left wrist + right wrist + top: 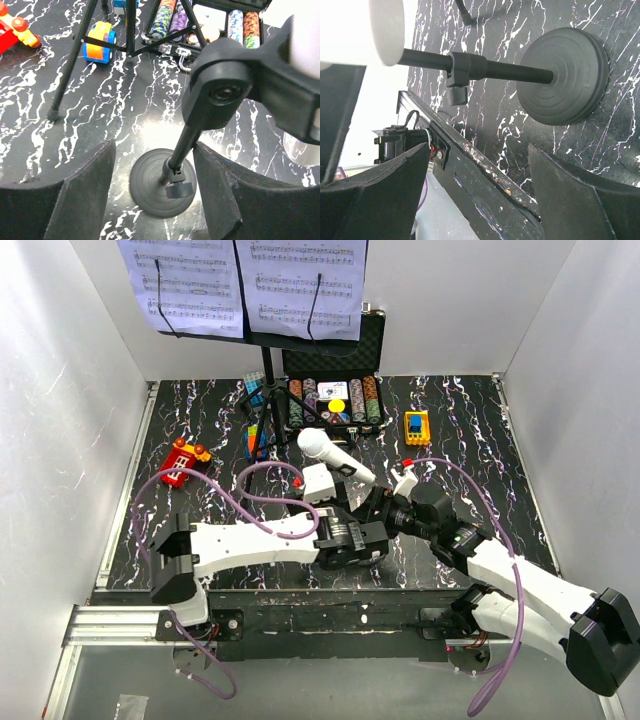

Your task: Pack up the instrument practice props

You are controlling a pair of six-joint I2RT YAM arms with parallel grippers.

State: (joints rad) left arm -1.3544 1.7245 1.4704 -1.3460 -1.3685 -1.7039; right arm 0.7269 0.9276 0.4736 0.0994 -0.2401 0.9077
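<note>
The white microphone (322,446) sits tilted on its black round-base stand near the table's middle. In the left wrist view my left gripper (155,145) is open. Its fingers (85,190) stand on either side of the stand's round base (150,192), and the pole (184,145) runs close by the right finger. My right gripper (479,150) is open and empty, just beside the stand's pole (500,70) and base (565,75). The microphone body (360,30) shows at the top right of the left wrist view. The tripod music stand (266,380) stands at the back and holds white sheet-music pages (300,285).
An open black case of poker chips (335,390) stands behind the microphone. Colourful toy blocks (252,400) lie by the tripod legs (75,55), a red toy (185,460) at the left, a yellow one (417,427) at the right. White walls enclose the table.
</note>
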